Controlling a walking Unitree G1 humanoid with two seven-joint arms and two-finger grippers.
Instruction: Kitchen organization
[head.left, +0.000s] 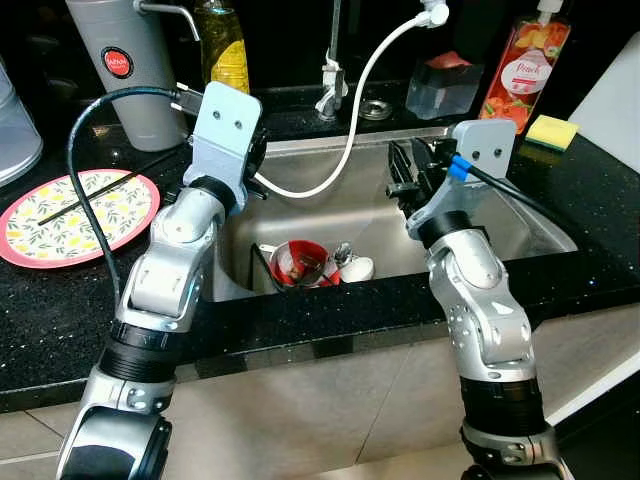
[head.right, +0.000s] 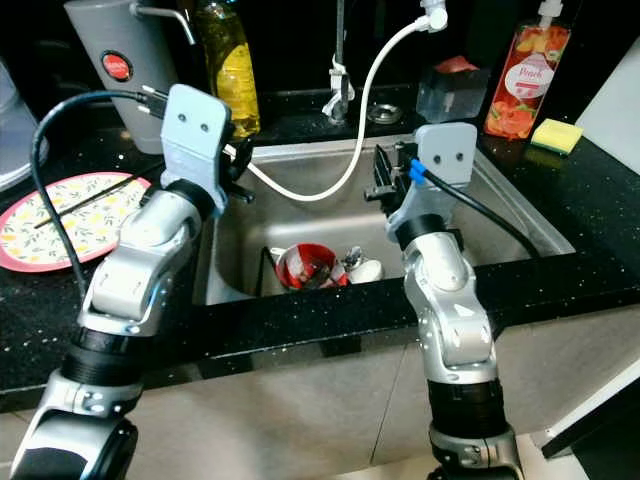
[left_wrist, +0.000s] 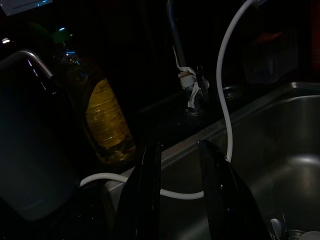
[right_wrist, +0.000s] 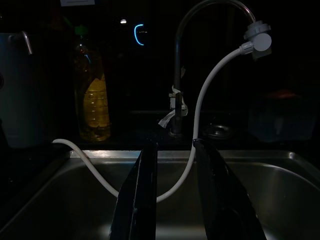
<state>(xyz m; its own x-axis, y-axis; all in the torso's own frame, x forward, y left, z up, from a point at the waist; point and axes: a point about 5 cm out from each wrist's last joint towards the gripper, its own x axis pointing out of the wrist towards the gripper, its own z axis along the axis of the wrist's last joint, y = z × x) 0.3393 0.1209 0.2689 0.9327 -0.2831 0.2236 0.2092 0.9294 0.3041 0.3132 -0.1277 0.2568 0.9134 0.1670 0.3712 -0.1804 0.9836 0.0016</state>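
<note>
— Where were the dishes?
— A glossy red bowl (head.left: 298, 263) and a metal spoon (head.left: 343, 256) lay in the steel sink (head.left: 520, 225), set in the speckled black bench (head.left: 60, 310).
— And the fingers?
— Both the left gripper (left_wrist: 177, 200) and the right gripper (right_wrist: 175, 192) had them spread, holding nothing, above the sink where a smooth white hose (right_wrist: 200, 115) curved.

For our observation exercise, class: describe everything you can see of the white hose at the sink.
The white hose is a thin, smooth tube that looks like flexible plastic. Its upper end joins a white fitting on the tap spout. From there it drops in a long curve into the steel sink, sags low, then rises across the sink's left rim toward the counter beside the oil bottle. It hangs slack; the left gripper is close by it, but contact cannot be told.
</note>
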